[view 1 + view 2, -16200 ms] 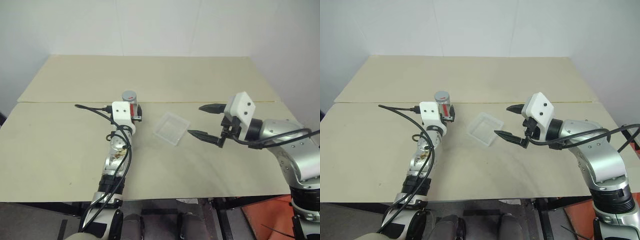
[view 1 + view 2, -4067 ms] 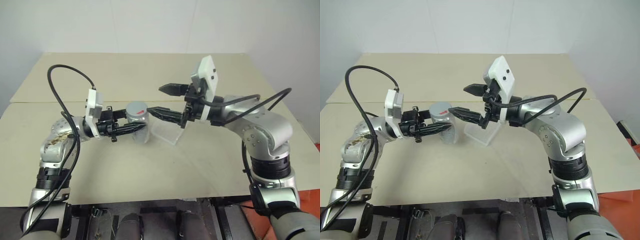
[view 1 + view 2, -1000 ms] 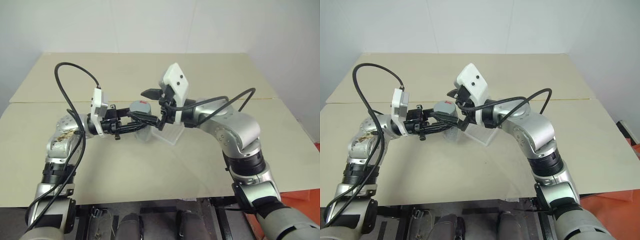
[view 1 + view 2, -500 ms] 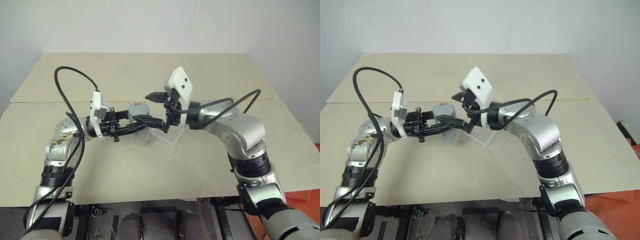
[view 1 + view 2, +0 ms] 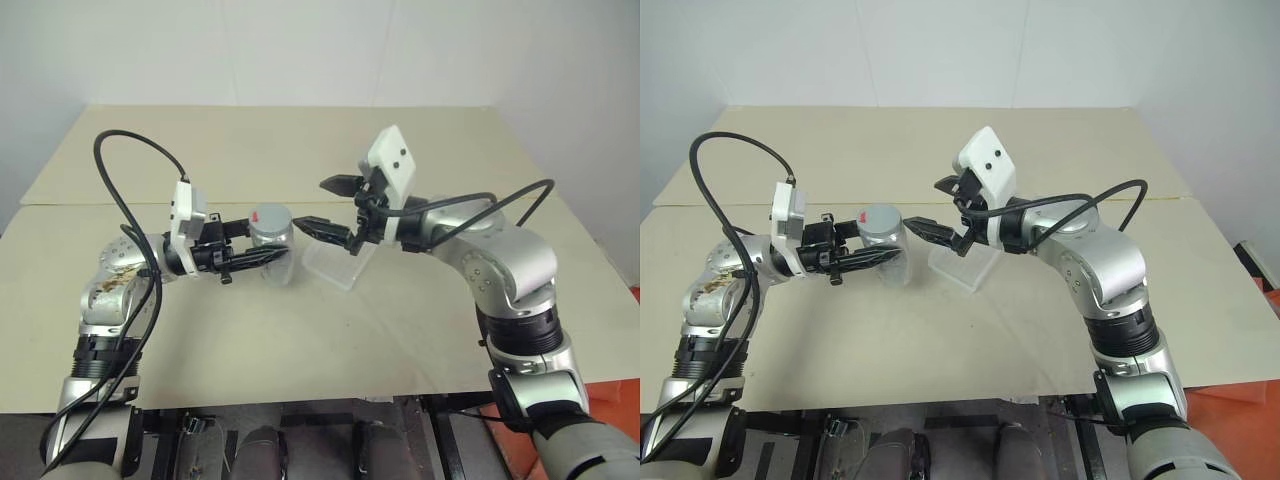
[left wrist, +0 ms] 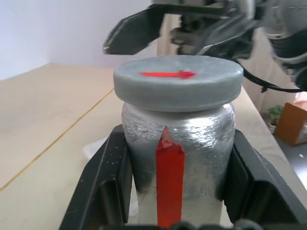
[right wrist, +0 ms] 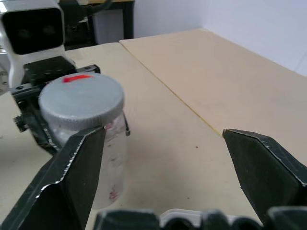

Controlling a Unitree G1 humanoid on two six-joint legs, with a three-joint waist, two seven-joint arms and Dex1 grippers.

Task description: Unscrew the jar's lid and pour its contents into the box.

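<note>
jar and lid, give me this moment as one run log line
left gripper: shut on jar, held above table | lid: on jar | right gripper: open, beside lid, not touching | box: on table

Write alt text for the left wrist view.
The left gripper is shut on an upright silvery jar with a red stripe, its grey lid on. Behind, the right gripper hangs open, off the lid, above a beige table.
</note>
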